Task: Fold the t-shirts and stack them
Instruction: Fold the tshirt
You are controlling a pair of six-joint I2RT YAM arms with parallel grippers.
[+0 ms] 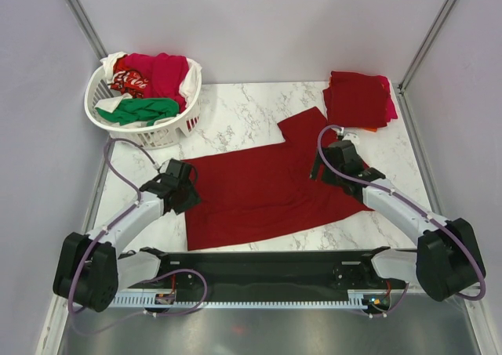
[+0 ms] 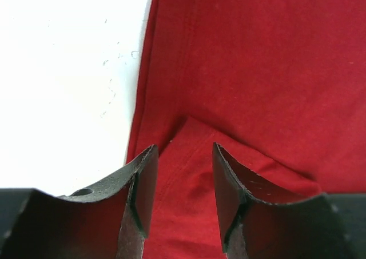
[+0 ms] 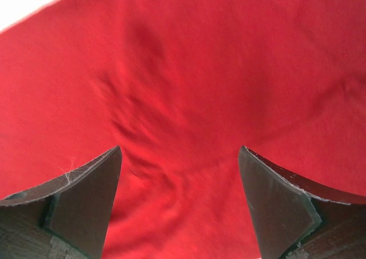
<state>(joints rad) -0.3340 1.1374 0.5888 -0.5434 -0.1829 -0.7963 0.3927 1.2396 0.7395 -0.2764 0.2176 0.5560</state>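
A dark red t-shirt (image 1: pixel 263 194) lies spread flat on the marble table (image 1: pixel 235 120), one sleeve pointing to the back right. My left gripper (image 1: pixel 186 192) is open over the shirt's left edge, above a small folded-over corner (image 2: pixel 189 173). My right gripper (image 1: pixel 328 167) is open over the shirt's right side, with wrinkled red cloth (image 3: pixel 177 127) between its fingers. A stack of folded dark red t-shirts (image 1: pixel 359 98) with an orange one at the bottom lies at the back right. More t-shirts, red, green and white, fill the basket.
The white lattice laundry basket (image 1: pixel 169 129) stands at the back left corner. Grey walls and metal posts enclose the table. The black base rail (image 1: pixel 259 273) runs along the near edge.
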